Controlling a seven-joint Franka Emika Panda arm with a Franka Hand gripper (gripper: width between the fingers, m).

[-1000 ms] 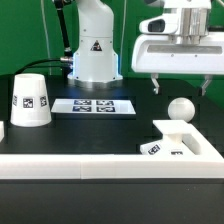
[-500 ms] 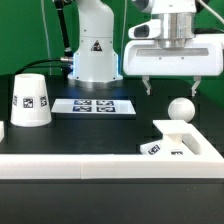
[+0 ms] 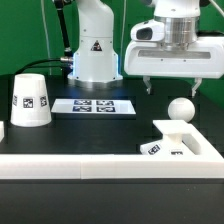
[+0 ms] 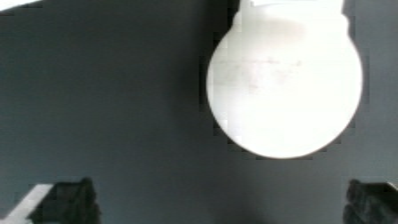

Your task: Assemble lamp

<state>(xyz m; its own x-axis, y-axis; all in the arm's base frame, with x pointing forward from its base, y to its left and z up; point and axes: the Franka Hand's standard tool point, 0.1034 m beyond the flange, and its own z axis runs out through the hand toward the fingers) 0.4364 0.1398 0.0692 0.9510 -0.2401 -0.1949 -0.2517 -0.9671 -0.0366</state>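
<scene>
White shade (image 3: 30,101) well apart; bulb (image 3: 180,108) probably below gripper (image 3: 170,88).

You have the arm (image 3: 93,45) rooted at the far side | wrist upright at the exterior view's right, hand facing straight down | gripper (image 3: 170,87) hangs in the air, fingers (image 3: 148,86) spread wide, tips level.
</scene>
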